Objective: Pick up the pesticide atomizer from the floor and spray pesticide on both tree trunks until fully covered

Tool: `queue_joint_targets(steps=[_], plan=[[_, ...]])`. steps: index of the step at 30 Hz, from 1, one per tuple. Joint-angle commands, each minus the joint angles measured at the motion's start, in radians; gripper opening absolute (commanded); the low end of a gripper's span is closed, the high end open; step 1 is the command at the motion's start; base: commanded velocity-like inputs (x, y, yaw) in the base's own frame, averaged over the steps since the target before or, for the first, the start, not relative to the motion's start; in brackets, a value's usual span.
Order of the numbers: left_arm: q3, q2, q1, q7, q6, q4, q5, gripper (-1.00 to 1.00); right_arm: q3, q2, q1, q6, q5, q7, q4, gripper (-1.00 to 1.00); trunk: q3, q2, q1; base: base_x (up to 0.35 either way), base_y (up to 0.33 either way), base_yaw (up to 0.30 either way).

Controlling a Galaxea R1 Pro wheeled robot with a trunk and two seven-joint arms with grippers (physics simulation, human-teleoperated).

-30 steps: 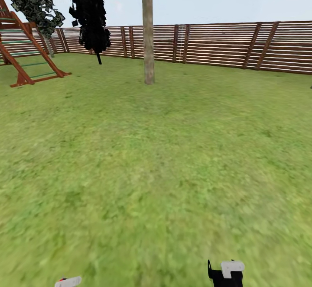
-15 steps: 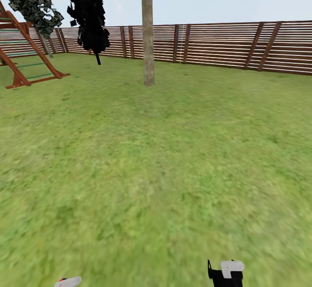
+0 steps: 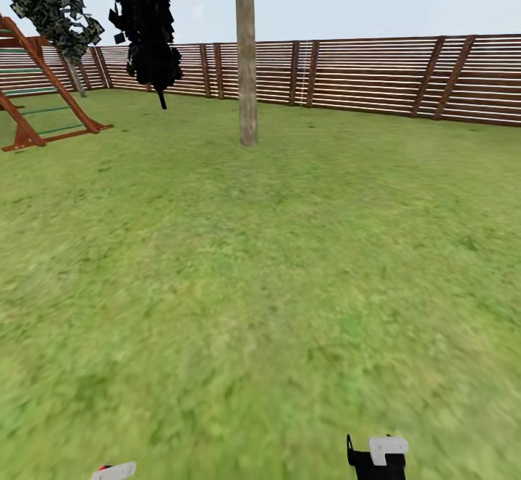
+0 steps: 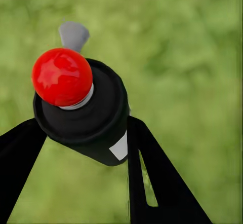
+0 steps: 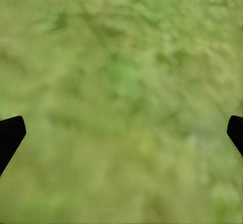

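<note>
Atomizer between left gripper fingers

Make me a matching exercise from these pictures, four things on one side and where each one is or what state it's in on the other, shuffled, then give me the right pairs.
Things:
1. atomizer
2. tree trunk
3. right gripper
4. playhouse

Places or states:
A. open, with nothing between the fingers, over grass
B. at the far left of the head view, by the fence
C. held between the left gripper's fingers
D. upright on the lawn ahead, in front of the fence

Pairs: 1-C, 2-D, 3-A, 4-B
</note>
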Motion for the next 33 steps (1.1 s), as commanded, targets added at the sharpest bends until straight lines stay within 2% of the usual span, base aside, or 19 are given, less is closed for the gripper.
queue_joint_targets(steps=[1,33], plan=[[0.0,0.0,-0.001,0.0,-0.003,0.001,0.004,-1.0,-0.008,0.0,-0.001,-0.003,0.011,-0.003,0.001,1.0,-0.001,0.0,0.0,0.339,0.0,0.0],[0.0,0.0,-0.001,0.0,-0.003,0.001,0.004,-1.0,-0.008,0.0,-0.001,-0.003,0.011,-0.003,0.001,1.0,-0.001,0.0,0.0,0.34,0.0,0.0]])
